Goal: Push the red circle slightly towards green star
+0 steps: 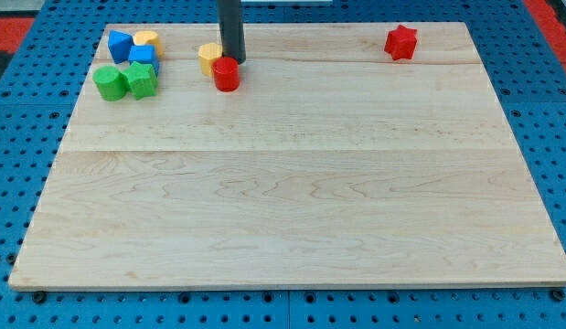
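Surface: 1 pale wooden board (292,183), made of planks with seams running left to right, lying on a blue perforated base (17,137). A strip of red shows at the view's top corners.

Tool: 1 straight dark rod coming down from the view's top. There is no pincer on it, so nothing opens, closes or grasps. My tip (233,60) sits right at the upper right edge of the red circle (226,73), touching it or very nearly so, with the yellow block (209,57) just to its left.

Task item: the red circle, 1 short upright cylinder, flat face up, near the board's top edge, left of centre. Being round, it has no long axis or heading to report.

Task target: the green star (142,80), near the top left corner, well left of the red circle and touching a green round block (108,82).

Other stock, top left cluster: 1 blue block (120,45), 1 second blue block (143,57), 1 yellow block behind them (147,38); exact shapes unclear.

Outlier: 1 red star (401,42), top right, well apart from everything else.
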Available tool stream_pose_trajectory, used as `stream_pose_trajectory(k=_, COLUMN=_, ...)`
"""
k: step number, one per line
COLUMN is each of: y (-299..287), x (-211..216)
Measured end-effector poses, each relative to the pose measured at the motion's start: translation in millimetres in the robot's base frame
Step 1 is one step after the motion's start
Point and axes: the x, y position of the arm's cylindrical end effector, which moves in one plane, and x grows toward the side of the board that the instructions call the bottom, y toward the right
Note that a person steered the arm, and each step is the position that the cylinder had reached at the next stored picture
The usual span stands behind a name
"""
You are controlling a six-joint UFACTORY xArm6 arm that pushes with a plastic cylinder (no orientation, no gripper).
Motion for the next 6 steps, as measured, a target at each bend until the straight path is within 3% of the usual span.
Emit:
stream_pose_trajectory(k=2, y=-68, x=0)
stream_pose_trajectory(k=3, y=62, x=1)
stream_pose_trajectory(k=4, y=98, x=43)
stream_pose_trajectory(k=5, y=40, x=57)
stream_pose_trajectory(k=6, y=-13, x=35)
